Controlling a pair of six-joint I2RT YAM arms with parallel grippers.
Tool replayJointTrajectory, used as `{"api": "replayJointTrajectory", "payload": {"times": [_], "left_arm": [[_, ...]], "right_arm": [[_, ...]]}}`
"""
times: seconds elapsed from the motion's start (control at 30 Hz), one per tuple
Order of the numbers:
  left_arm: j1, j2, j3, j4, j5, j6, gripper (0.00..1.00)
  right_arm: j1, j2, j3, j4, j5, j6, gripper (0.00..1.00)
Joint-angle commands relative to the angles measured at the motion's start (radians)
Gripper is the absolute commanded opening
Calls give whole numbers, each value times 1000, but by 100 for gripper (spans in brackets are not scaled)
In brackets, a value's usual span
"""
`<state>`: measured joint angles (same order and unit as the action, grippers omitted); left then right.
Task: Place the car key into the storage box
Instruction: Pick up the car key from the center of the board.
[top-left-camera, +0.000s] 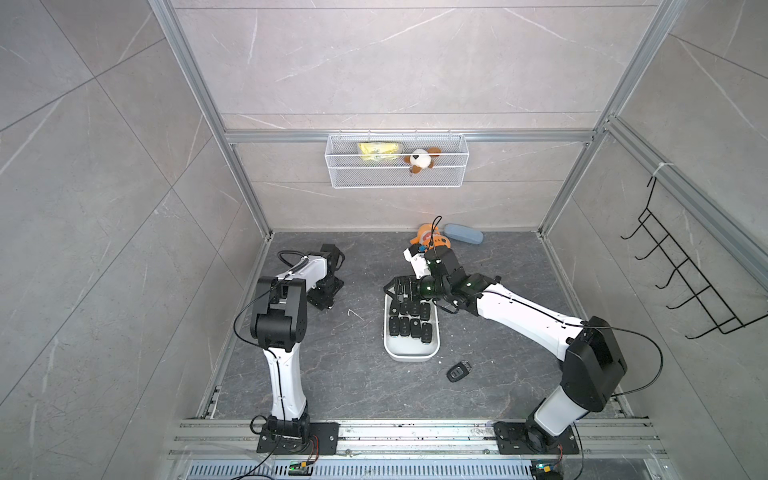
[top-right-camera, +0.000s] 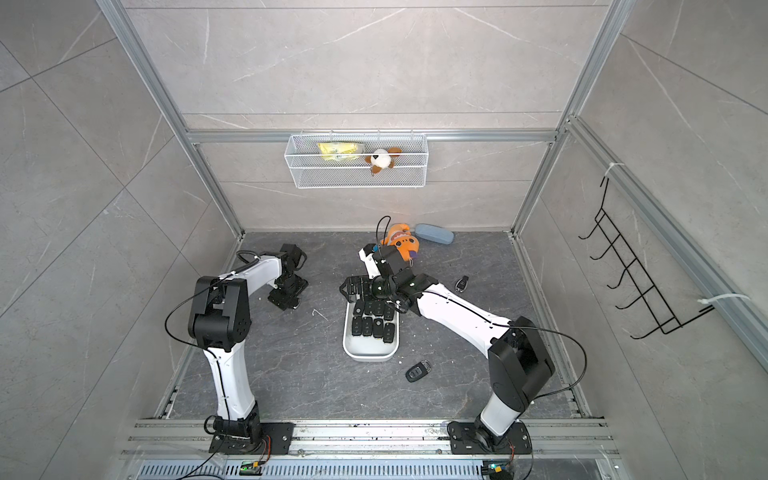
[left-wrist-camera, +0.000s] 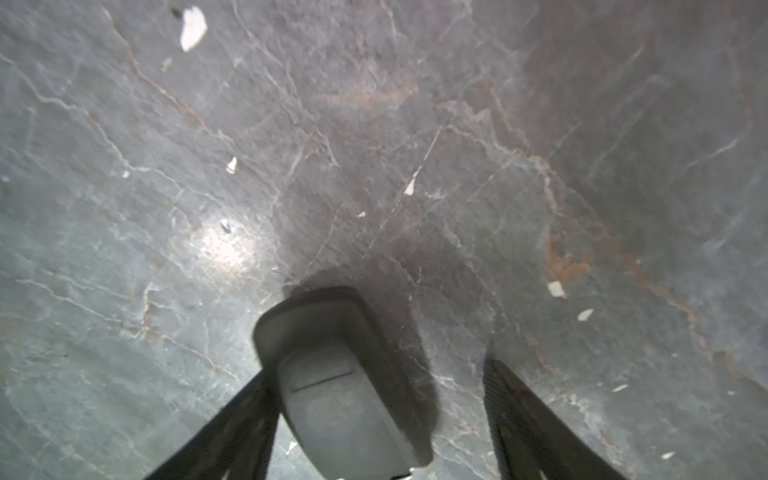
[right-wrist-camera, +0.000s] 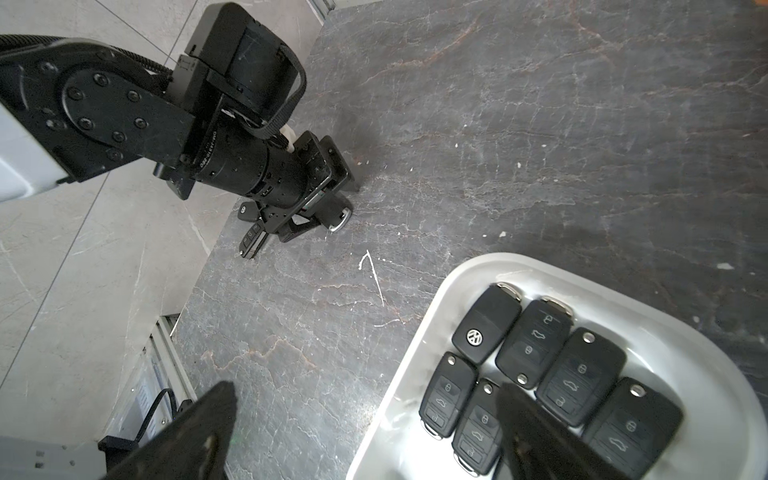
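Right arm (top-left-camera: 523, 320) extended, end effector (top-left-camera: 401, 293) above storage box (top-left-camera: 409, 353).

Storage box (top-left-camera: 409, 356): mid-floor, key fobs (top-left-camera: 409, 324) in rows inside.
Car key (top-left-camera: 459, 370): on floor, near box's front right corner.
Wire basket (top-left-camera: 395, 178): on back wall, above floor.
Case (top-left-camera: 463, 234): rear of floor, right of plush toy (top-left-camera: 422, 232).
Hook rack (top-left-camera: 685, 272): on right wall.
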<state>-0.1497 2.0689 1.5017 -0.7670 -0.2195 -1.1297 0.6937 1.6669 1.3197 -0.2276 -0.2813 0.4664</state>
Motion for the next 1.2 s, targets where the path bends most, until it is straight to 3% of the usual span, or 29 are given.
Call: {"api": "replayJointTrajectory", "payload": {"times": [0.0, 0.5, 0.83, 1.17], "left_arm": [[8, 8, 28, -69, -20, -11, 73], [5, -91, -77, -48, 3, 19, 37], [-61, -272, -151, -56, -2, 106, 37], [-277, -412, -160, -108, 7, 197, 37]], "right_arm": [[-8, 20, 36, -18, -10, -20, 100], [-15, 0, 4, 1, -26, 2, 100], [-15, -73, -88, 39, -12, 41, 100], [-16, -244, -235, -3, 101, 50, 100]]}}
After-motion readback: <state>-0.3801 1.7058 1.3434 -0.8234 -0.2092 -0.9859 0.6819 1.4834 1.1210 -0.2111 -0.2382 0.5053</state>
